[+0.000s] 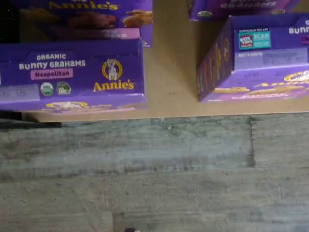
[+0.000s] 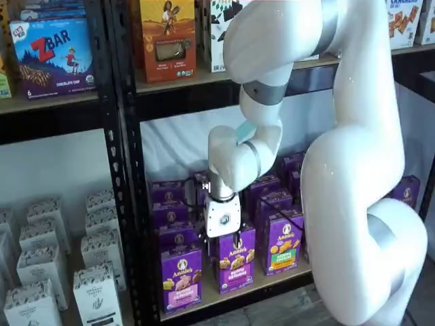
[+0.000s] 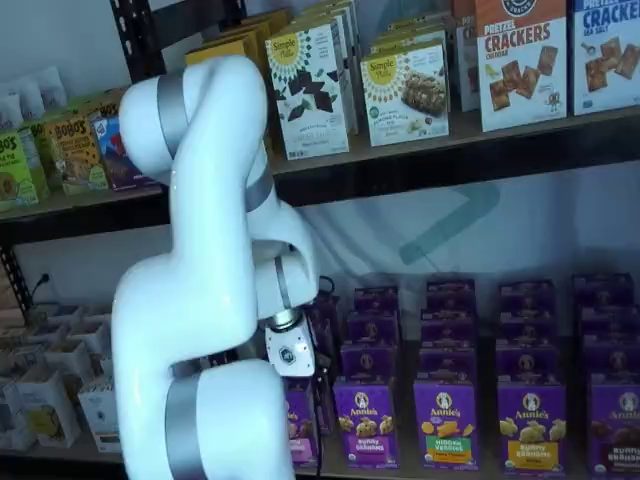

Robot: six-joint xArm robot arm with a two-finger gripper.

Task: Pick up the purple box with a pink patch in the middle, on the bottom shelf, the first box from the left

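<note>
White-bodied end effector (image 2: pixel 224 234) hangs in front of the lower rack bay, its fingers not distinguishable in either shelf view; opening cannot be told. Small upright purple box with the pink label patch (image 2: pixel 181 277) stands at the front edge of the tan wood-look bottom shelf (image 2: pixel 268 284), just below and beside the end effector. Wrist view shows that carton's top panel (image 1: pixel 72 72), pink "Neapolitan" tag visible, a neighbouring purple carton (image 1: pixel 256 63) apart from it
</note>
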